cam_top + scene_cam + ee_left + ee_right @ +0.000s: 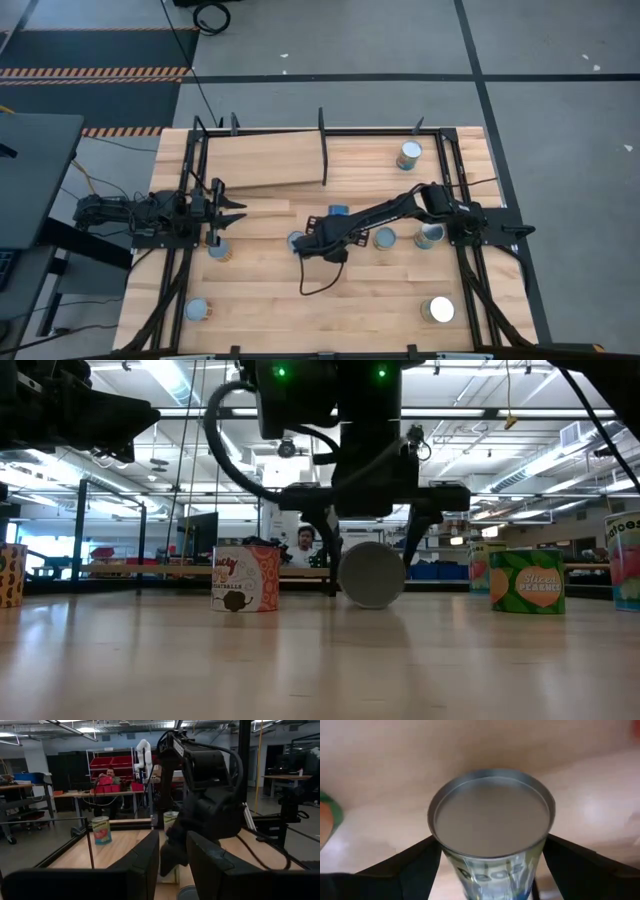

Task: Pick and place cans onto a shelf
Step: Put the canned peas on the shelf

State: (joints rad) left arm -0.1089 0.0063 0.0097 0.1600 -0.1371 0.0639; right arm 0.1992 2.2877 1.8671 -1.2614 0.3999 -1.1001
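right end effector mid-surface, fingers straddling a can, grip unclear | left end effector parted, empty, waiting left | shelf bare behind

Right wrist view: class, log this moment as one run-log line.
right gripper: astride can, fingers either side, grip unclear | left gripper: waiting at table's left | shelf: no can on left bay

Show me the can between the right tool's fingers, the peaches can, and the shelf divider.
Can between the fingers, right wrist view, silver lid centre.
Peaches can (527, 582), low view, green label.
Shelf divider (324, 150), high view, mid-rod.
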